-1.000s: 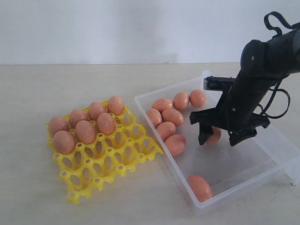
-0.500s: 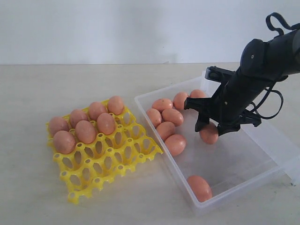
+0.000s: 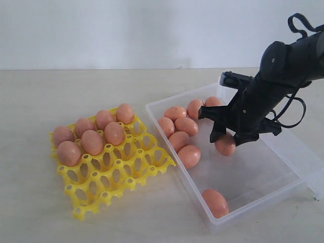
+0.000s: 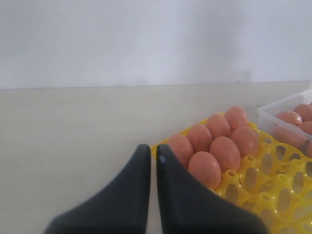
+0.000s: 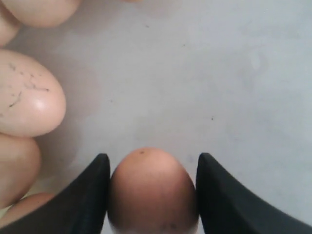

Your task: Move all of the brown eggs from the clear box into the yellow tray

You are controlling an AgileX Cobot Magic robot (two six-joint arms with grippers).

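Right fingers [image 5: 87, 200] pinch one brown egg [image 5: 152, 190] between them, inside the clear box [image 3: 253, 177]; other eggs [image 5: 29, 100] crowd just beside them. Keep the squeeze light and lift straight up before crossing to the yellow tray [image 3: 121, 174], right beside the box. Left fingers [image 4: 126, 195] are pressed together.

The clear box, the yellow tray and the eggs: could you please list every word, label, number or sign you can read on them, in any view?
No text can be read in any view.
clear box: no label or print shows.
yellow tray: no lettering shows.
brown eggs: only faint dark speckles, no stamp.
right arm: plain black, no marking shows.
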